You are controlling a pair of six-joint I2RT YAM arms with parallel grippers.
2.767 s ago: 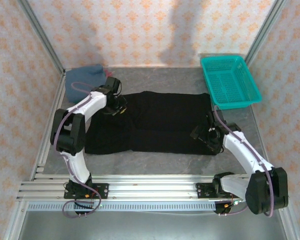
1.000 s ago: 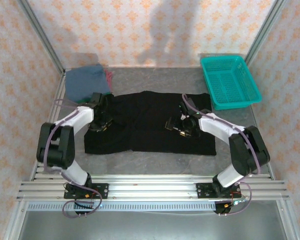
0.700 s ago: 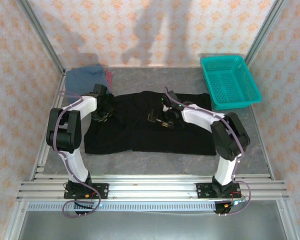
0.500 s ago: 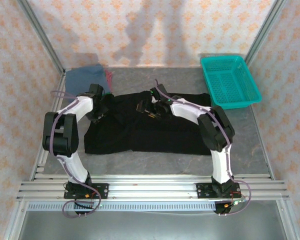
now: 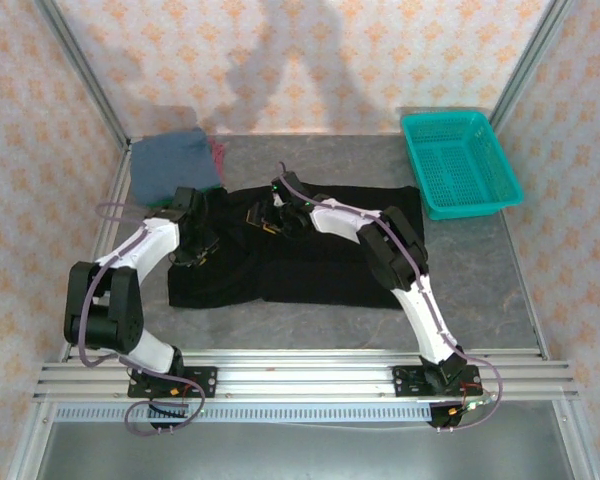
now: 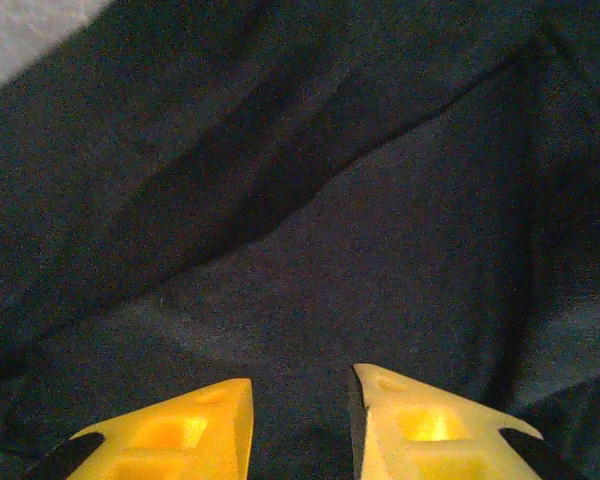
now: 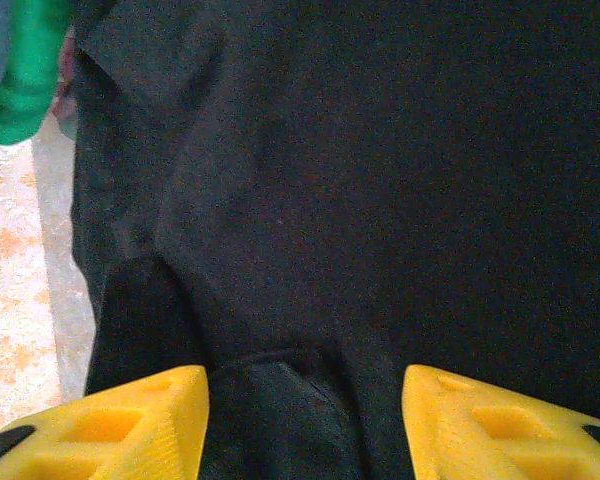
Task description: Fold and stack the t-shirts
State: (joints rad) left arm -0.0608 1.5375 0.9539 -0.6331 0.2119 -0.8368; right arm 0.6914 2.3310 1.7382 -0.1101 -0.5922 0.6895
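Across the middle of the table (image 5: 500, 285) one large black t-shirt (image 5: 320, 265) lay spread out, creased in long soft folds. Both arms reached onto its left half. The left gripper (image 6: 298, 400) hung low over the shirt's left side, near the sleeve. Its yellow fingers stood a narrow gap apart, with dark cloth showing under and between them; nothing was clamped, and whether the tips touched the cloth could not be told. The right gripper (image 7: 305, 385) stretched across to the far-left part of the same shirt, close to its far edge. Its fingers stood wide apart, straddling a raised ridge of black cloth without pinching it.

Four shirts could be counted. Besides the black one there was a slate-blue shirt (image 5: 168, 165) in the far-left corner, a pinkish-red shirt (image 5: 218, 157) just beside it, and a green shirt (image 7: 25, 75), seen from the right wrist just past the black shirt's edge. All three lay well away from either gripper's fingers. One teal basket (image 5: 445, 116) sat in the far-right corner, apart from the black shirt.
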